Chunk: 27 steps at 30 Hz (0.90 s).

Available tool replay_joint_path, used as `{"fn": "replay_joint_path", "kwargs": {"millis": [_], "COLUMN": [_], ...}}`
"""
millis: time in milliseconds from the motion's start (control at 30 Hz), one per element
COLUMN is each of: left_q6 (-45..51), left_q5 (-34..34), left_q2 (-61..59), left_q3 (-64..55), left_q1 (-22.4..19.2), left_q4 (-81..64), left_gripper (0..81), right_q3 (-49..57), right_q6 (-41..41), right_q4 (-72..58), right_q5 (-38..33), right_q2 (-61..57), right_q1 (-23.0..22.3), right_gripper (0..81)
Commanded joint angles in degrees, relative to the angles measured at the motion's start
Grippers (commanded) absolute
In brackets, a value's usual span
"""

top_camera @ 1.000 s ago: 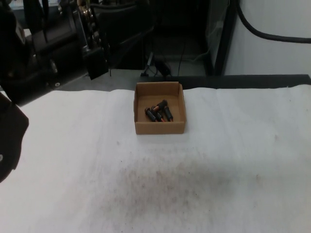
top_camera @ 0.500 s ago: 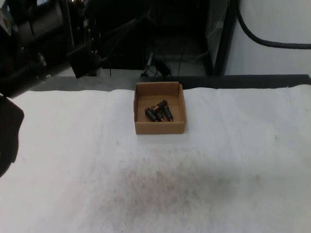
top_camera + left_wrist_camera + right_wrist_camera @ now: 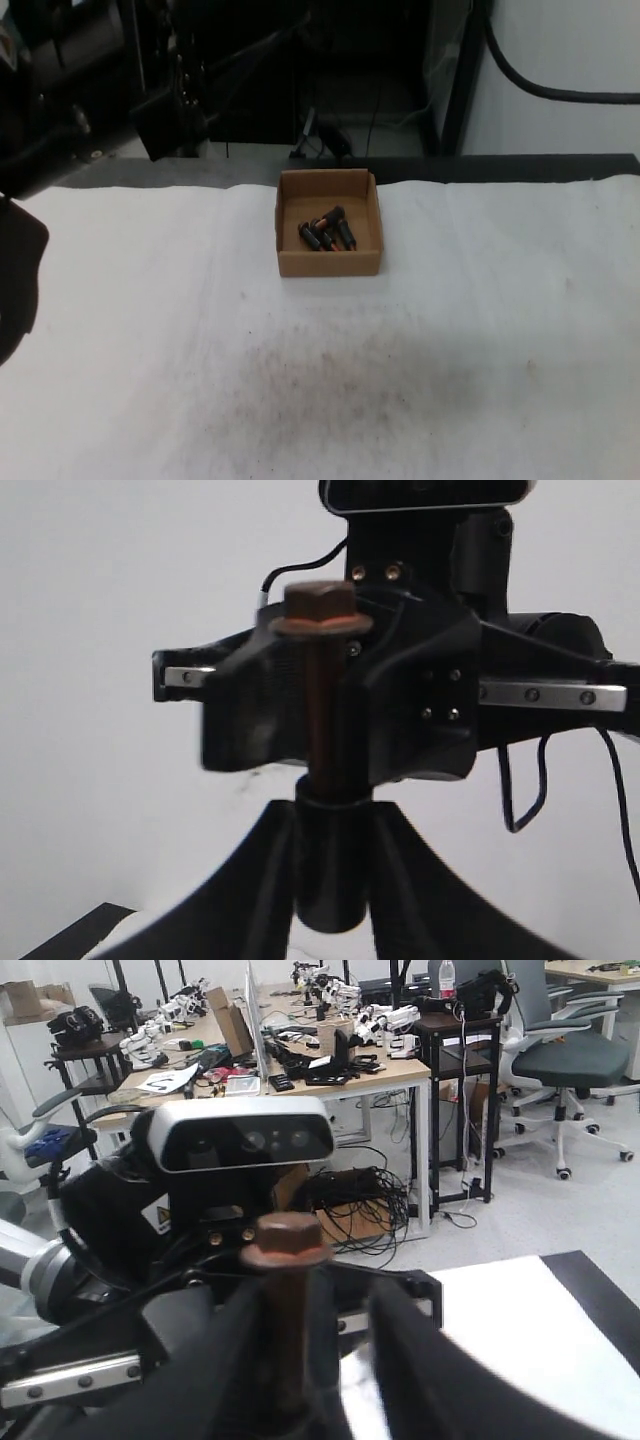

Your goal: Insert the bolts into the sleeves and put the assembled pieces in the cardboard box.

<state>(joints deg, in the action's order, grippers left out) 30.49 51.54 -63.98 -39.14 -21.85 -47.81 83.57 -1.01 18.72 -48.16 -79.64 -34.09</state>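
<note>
My left gripper (image 3: pixel 330 885) is shut on a black sleeve (image 3: pixel 328 865), which stands upright between its fingers. A rusty hex-head bolt (image 3: pixel 320 695) sticks up out of the sleeve, its shank partly inside. Facing it, my right gripper (image 3: pixel 325 720) stands open around the bolt's shank. In the right wrist view the bolt (image 3: pixel 286 1260) rises between my right gripper's fingers (image 3: pixel 240 1360). On the white bench stands the cardboard box (image 3: pixel 329 263) with several dark assembled pieces (image 3: pixel 327 233) lying in it.
Dark arm parts (image 3: pixel 165 115) hang over the bench's far left corner, and another dark arm part (image 3: pixel 18 270) sits at the left edge. A black bar (image 3: pixel 500 165) runs along the bench's far edge. Stained white cloth (image 3: pixel 330 380) covers the front of the bench.
In the high view the dark arm parts at the far left have drifted left and away from the box. The box and its pieces have not moved.
</note>
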Motion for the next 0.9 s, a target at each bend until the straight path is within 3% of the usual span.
{"fn": "replay_joint_path", "kwargs": {"millis": [0, 500, 867], "left_q6": [0.03, -1.90, -1.88], "left_q5": [1.27, 1.17, 1.20], "left_q2": [0.81, 0.81, 0.81], "left_q3": [-0.83, -0.83, -0.83], "left_q1": [-0.38, 3.02, 3.08], "left_q4": [-2.57, 3.98, 7.66], "left_gripper": [0.4, 0.4, 0.4], "right_q3": [-0.05, 0.06, 0.06], "right_q6": [1.47, 1.45, 2.75], "right_q4": [0.70, -4.05, -4.89], "right_q5": [4.22, 2.14, 2.89], "right_q2": [-0.32, 0.63, 0.63], "right_q1": [0.28, 1.50, 1.50], "right_gripper": [51.5, 50.1, 50.0]}}
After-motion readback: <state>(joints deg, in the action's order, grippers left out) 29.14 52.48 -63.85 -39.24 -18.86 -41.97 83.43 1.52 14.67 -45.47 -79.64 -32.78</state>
